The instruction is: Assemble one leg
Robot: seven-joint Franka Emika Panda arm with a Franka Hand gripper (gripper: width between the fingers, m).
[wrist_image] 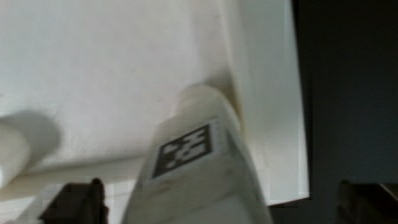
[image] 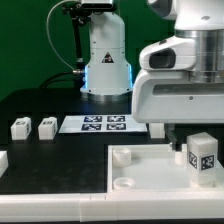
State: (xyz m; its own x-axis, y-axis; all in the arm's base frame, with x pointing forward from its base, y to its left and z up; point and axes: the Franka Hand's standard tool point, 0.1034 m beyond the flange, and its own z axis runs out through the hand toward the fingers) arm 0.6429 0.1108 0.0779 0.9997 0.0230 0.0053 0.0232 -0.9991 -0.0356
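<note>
Gripper [wrist_image: 222, 200] fingers spread either side of leg [wrist_image: 214, 110], not gripping; leg's label: b&w square marker tag [wrist_image: 189, 150].

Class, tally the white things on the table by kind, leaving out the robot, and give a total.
legs: 4
tray: 1
marker board: 1
front rail: 1
Total: 7
Not counted: a white piece cut off at the exterior view's left edge, kind unclear.

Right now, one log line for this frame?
leg: upright on white tray part | gripper: open, straddling leg | spare legs: loose, beside marker board
</note>
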